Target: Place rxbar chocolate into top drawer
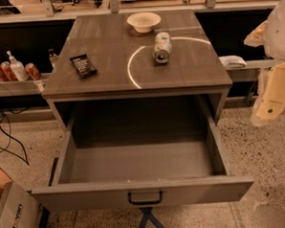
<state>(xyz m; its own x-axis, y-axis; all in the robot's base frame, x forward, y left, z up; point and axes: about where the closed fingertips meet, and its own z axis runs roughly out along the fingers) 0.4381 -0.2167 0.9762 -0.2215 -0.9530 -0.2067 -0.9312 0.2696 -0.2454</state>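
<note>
The rxbar chocolate [83, 65] is a small flat black wrapper lying on the left part of the grey cabinet top [107, 79]. The top drawer [143, 192] is pulled wide open toward me, with a smooth grey interior and a dark bar handle on its front panel. Nothing lies inside it. My gripper [267, 110] hangs at the far right edge of the view on its pale arm, off to the right of the cabinet and well away from the bar.
A green-white drink can [162, 47] lies on its side on the cabinet top, right of centre. A pale bowl [144, 21] stands at the back. Cans and a pump bottle [16, 69] sit on a low shelf at left. A cardboard box [11, 218] stands at bottom left.
</note>
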